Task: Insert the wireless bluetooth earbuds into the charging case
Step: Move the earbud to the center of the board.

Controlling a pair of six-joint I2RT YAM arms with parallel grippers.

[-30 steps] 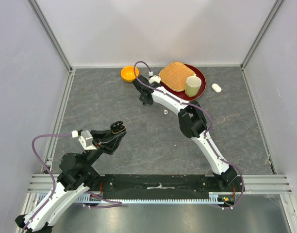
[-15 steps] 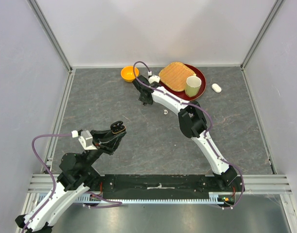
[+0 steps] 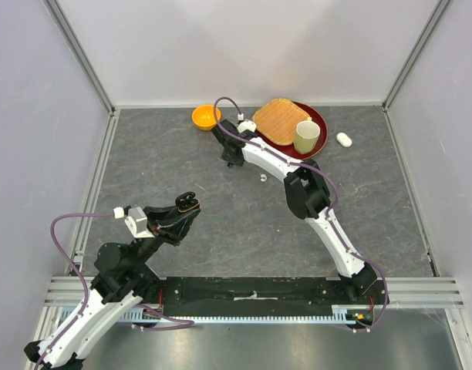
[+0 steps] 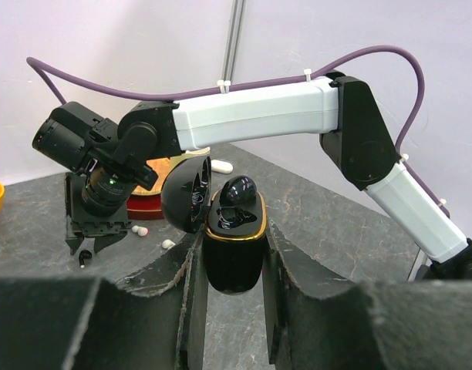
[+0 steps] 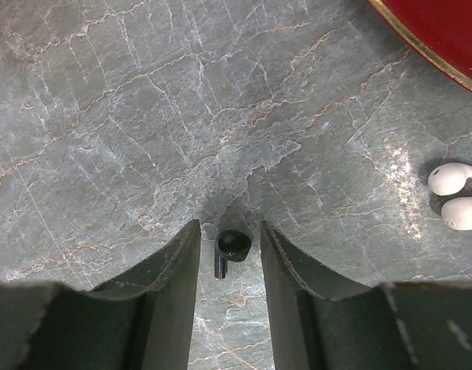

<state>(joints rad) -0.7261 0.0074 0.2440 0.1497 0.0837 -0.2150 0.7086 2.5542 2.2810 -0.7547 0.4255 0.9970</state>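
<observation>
My left gripper (image 4: pixel 232 235) is shut on a black charging case (image 4: pixel 234 254) with a gold rim, held upright above the table with its lid (image 4: pixel 186 193) swung open. One black earbud (image 4: pixel 237 189) sits in the case. My right gripper (image 5: pixel 228 227) is open and low over the table, its fingers on either side of a second black earbud (image 5: pixel 232 247) with a gap on each side. Two white earbuds (image 5: pixel 456 196) lie together to its right. From above, the left gripper (image 3: pixel 186 204) is near the front left and the right gripper (image 3: pixel 232 160) is near the orange bowl.
An orange bowl (image 3: pixel 206 117) stands at the back. A red plate (image 3: pixel 319 116) beside it carries a woven mat (image 3: pixel 281 121) and a cup (image 3: pixel 306 136). A white oval case (image 3: pixel 343 139) lies to the plate's right. The right arm stretches across the middle.
</observation>
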